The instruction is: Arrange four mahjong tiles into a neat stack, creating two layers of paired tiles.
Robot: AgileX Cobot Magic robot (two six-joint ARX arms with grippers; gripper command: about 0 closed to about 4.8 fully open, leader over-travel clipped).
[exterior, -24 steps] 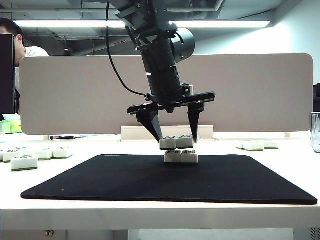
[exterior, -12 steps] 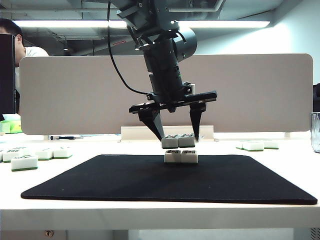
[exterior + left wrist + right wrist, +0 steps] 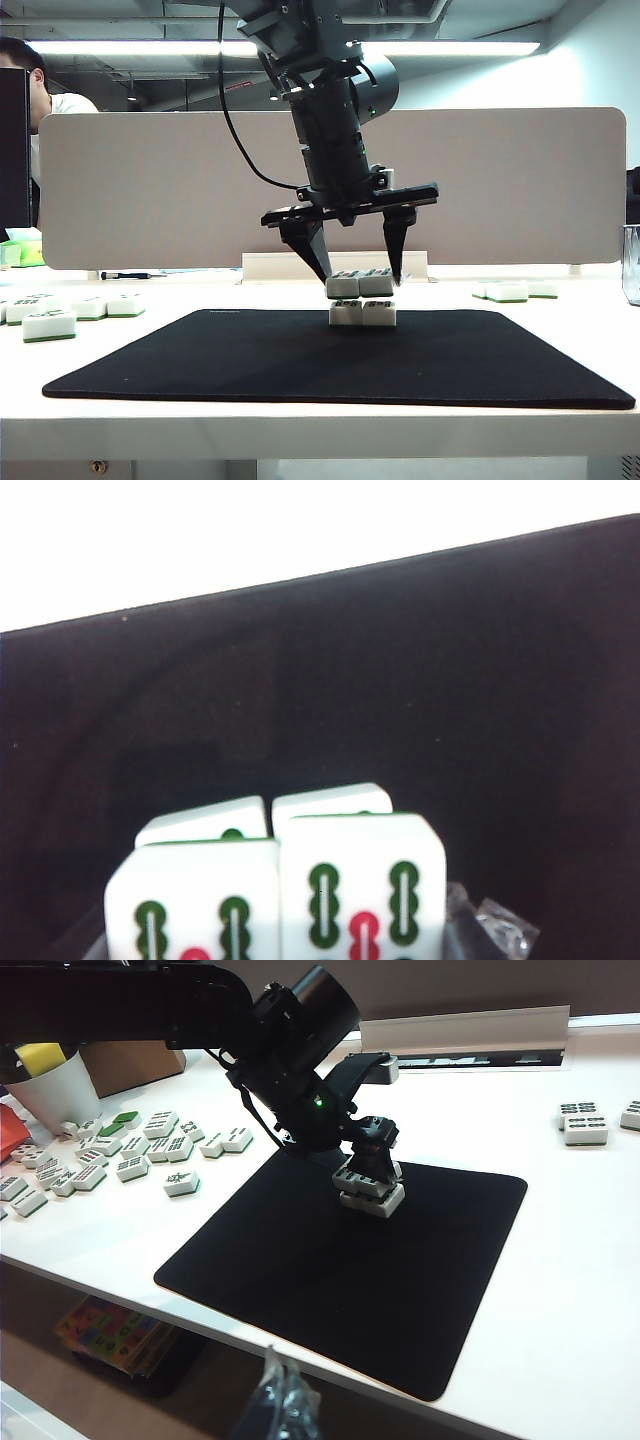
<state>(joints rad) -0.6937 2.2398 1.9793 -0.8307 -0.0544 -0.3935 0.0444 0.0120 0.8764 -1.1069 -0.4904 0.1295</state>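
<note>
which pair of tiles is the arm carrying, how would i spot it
Find the black mat; two tiles sit together near its far edge. The carried pair hangs just above them, clamped in the left tool, clear of the mat.

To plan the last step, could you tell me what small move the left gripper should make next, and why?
Probably ease straight down: the left gripper holds the upper pair of tiles just above the lower pair on the mat, nearly aligned with it.

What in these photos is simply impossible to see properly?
- Left pincer: exterior view leaves any gap between upper tile pair and lower pair unclear.
- Left wrist view: upper pair cut off by the edge.
- Right pincer: only a blurred tip shows; opening unreadable.
</note>
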